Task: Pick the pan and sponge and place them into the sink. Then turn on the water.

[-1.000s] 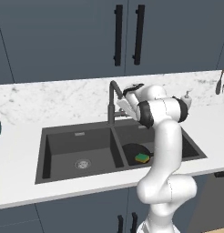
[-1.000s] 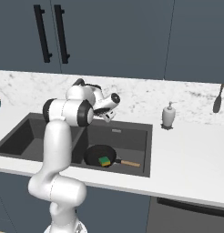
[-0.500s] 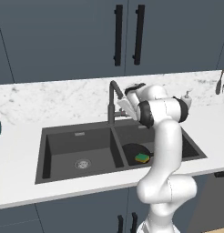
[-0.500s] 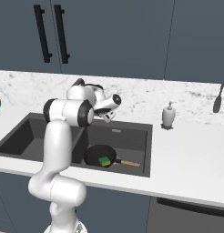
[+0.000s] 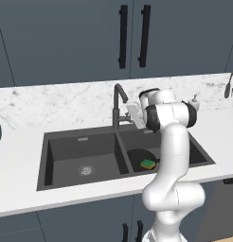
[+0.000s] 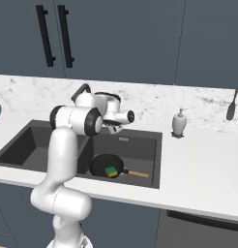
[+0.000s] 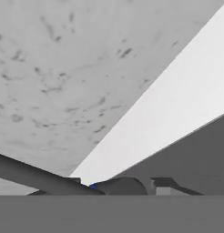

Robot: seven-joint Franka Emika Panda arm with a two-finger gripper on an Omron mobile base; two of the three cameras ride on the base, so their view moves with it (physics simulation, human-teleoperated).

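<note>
Already the black pan (image 5: 141, 156) lay on the floor of the right basin of the dark grey double sink (image 5: 80, 138), near the centre divider, with its short handle pointing right in the right base view. The green and yellow sponge (image 5: 147, 164) rested inside the pan, toward its near edge; from the right base camera the same sponge (image 6: 111, 171) sat within the pan (image 6: 106, 165) and the left basin stood bare apart from its round metal drain (image 5: 85, 169).

At the far rim of the sink (image 6: 140, 141), behind the divider, rose the dark gooseneck faucet (image 5: 118, 105). The arm was bent over the right basin with its hand turned toward that faucet, and the gripper (image 5: 133, 115) was just beside the faucet's base, on its right side, at about the height of the side lever. In the hand view the faucet (image 7: 50, 178) crossed the lower left as a dark bar before the marbled backsplash (image 7: 63, 77) and the white counter. Whether the fingers touched the lever, and how wide they were parted, could not be told.

A white soap dispenser (image 6: 178, 123) stood on the counter (image 6: 203, 164) right of the sink, and dark utensils (image 6: 231, 105) hung on the backsplash far to the right.
</note>
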